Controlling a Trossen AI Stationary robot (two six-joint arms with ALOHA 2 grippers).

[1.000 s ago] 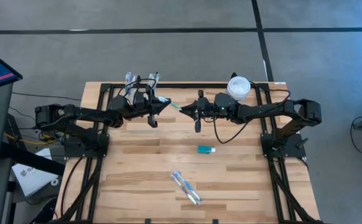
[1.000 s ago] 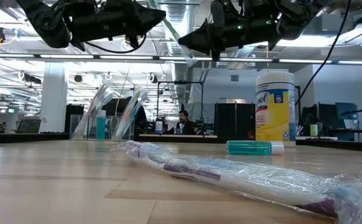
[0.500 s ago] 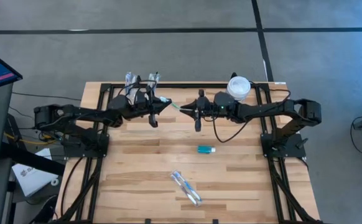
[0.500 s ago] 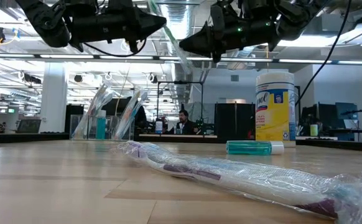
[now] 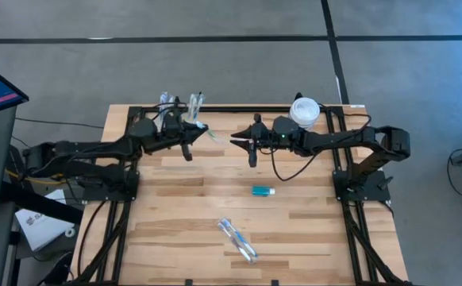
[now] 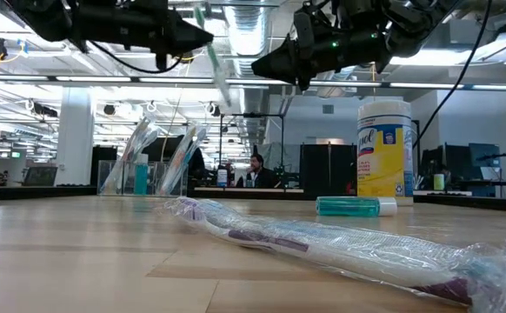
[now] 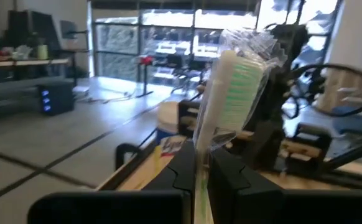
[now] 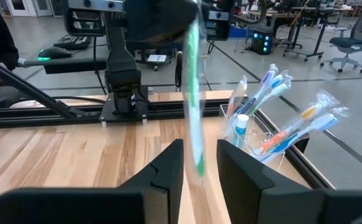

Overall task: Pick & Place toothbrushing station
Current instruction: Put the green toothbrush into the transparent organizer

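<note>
My left gripper is high over the table's far middle, shut on a green toothbrush in a clear wrapper. The toothbrush also shows in the low view. My right gripper faces it a short way to the right, open and empty. The clear cup with several toothbrushes stands at the far edge behind the left gripper. It also shows in the right wrist view. A teal tube lies on its side at mid-table. My left gripper pinches the wrapped toothbrush's handle between its two fingers. The bristled head sticks out past the fingertips. The fingers come level from the table's left. The toothbrush is lifted clear, high above the table, steeply slanted.
A big jar with a white lid and a yellow label stands at the far edge beside the right arm. A clear packet with toothbrushes lies flat near the front. Bare wood shows between the packet and the grippers.
My left gripper has drawn back toward the table's left edge with the green toothbrush. The toothbrush, which reached across to my right gripper, has come away from it and now stands steeper. My right gripper has stayed where it was.
</note>
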